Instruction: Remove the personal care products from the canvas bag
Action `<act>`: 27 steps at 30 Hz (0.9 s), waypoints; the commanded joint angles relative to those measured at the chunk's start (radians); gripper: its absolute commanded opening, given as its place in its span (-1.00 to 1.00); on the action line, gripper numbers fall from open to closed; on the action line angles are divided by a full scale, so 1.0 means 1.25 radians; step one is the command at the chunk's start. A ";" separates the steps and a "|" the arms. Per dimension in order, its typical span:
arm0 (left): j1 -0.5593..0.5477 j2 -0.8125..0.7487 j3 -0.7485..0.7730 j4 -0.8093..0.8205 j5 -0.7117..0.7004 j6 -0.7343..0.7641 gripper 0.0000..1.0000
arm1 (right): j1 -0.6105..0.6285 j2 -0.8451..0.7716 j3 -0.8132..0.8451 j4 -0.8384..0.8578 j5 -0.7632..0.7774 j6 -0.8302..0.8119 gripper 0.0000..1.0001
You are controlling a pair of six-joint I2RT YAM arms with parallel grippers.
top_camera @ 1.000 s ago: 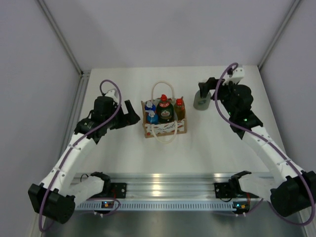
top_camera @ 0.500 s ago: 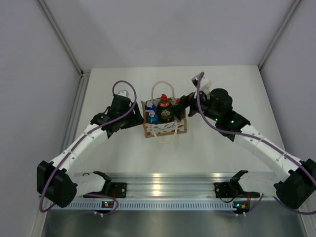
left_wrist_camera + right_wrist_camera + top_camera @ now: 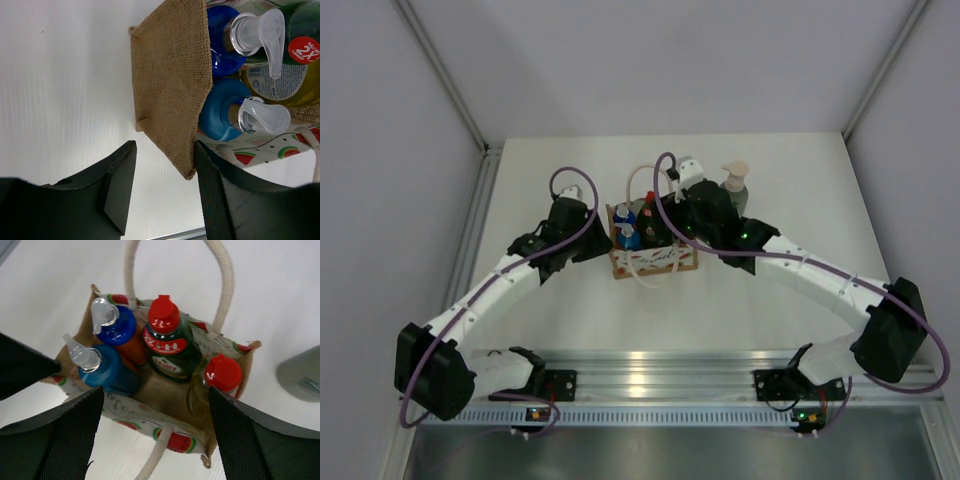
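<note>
I see plain pale walls (image 3: 650, 60) on three sides of a white table (image 3: 770, 310), with a metal rail (image 3: 660, 365) along its near edge. The bag (image 3: 655, 262) stands upright near the table's middle, handles up. Four bottles stand inside it: a red-capped green bottle (image 3: 167, 347) in the middle, a red-capped yellow bottle (image 3: 222, 374) beside it, and two blue bottles (image 3: 107, 372) at the other end. The pump bottle (image 3: 732, 192) stands on the table outside the bag, to its right and farther back. My right gripper (image 3: 156, 392) hangs over the bag, fingers wide, one on each side. My left gripper (image 3: 165, 152) sits at the bag's end wall, fingers narrow. The wall's lower corner lies in the gap against one finger, apart from the other.
</note>
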 commanded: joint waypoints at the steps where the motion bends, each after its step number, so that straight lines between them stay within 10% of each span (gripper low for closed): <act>1: -0.007 0.006 -0.011 0.046 0.021 -0.008 0.09 | 0.009 0.001 0.050 -0.037 0.125 0.012 0.63; 27: -0.022 0.010 -0.012 0.051 0.032 0.001 0.13 | -0.064 0.158 0.119 -0.079 0.145 0.028 0.17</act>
